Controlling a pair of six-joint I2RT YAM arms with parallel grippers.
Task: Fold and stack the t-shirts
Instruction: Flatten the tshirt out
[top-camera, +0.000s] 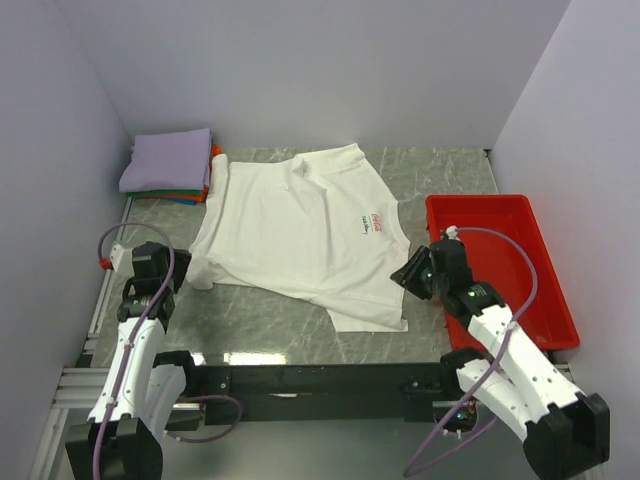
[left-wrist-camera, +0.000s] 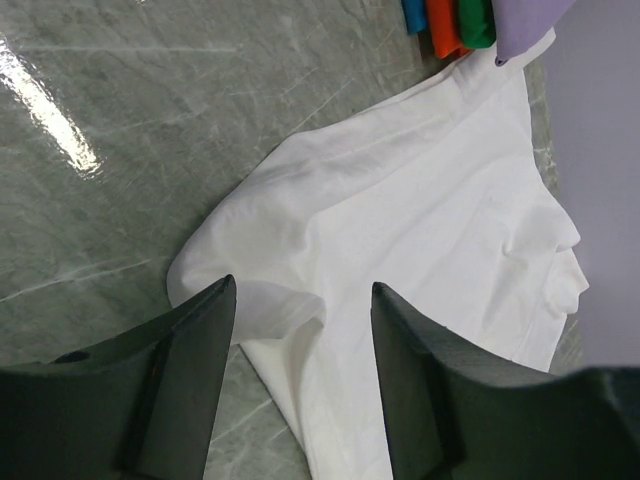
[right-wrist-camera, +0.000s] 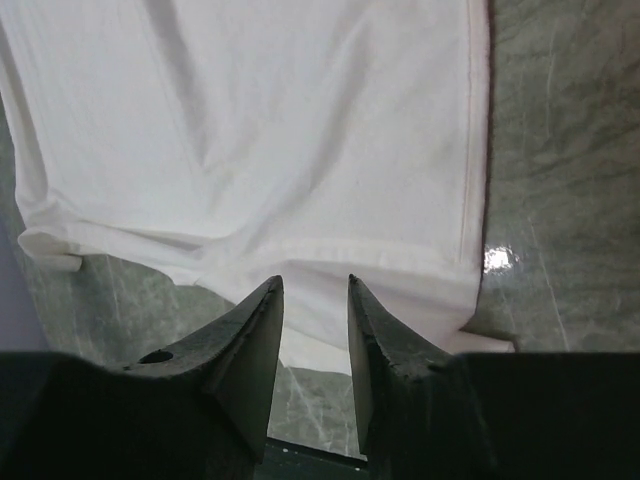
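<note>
Top view: the white t-shirt (top-camera: 300, 235) lies spread, rumpled and slightly askew, across the middle of the table (top-camera: 260, 325), small red chest logo up. It is not yet folded. The folded stack (top-camera: 168, 165), lavender on top, sits in the far-left corner with the shirt's far edge touching it, which I take as the drop-off point for this one. The red tray (top-camera: 500, 225) sits to the right, just beside the shirt, and holds no shirt. Both arms are bent low with their elbows back near the bases. The left gripper (top-camera: 155, 265) is at the shirt's near-left edge and the right gripper (top-camera: 412, 275) at its near-right side, so they look placed to take two edges for a first fold. Left wrist view: the fingers (left-wrist-camera: 190, 380) are spread wide with nothing between them, pointing down at a rounded lobe of cloth, probably a sleeve, that lies flat on the marble. The coloured edges of the stack show at the top of the frame. Whether the tips touch the cloth I cannot tell. Right wrist view: the jaws stand only narrowly apart — a slim gap and nothing pinched — aimed at the stitched border near the shirt's corner, with bare table beyond. The wrist is pitched forward and down, low over the cloth. My judgement is that it is lining up on the edge, with no grasp made.
</note>
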